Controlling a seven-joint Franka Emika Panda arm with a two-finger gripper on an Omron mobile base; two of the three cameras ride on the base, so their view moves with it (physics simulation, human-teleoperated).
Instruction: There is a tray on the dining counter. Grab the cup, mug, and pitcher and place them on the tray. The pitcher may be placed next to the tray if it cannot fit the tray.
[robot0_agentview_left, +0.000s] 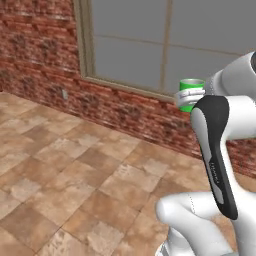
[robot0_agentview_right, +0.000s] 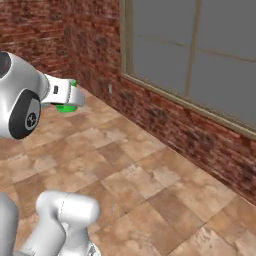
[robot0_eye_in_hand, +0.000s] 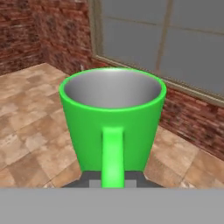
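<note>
**Mug held up high, tray not found yet**

The mug (robot0_eye_in_hand: 112, 122) is gripped by its handle in the closed gripper (robot0_eye_in_hand: 112, 181) and kept upright above the tiled floor (robot0_agentview_left: 75, 175), near the brick wall (robot0_agentview_right: 165, 115) and window (robot0_agentview_left: 165, 40). The mug is partly hidden behind the hand in the base views. Which way it must be carried cannot be told.

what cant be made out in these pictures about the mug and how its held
- Left base view: the mug is half hidden by the white hand and arm; its handle is out of sight.
- Right base view: the hand covers all but a green sliver.
- Hand view: the mug's base and the fingers are cut off by the bottom edge.
</note>
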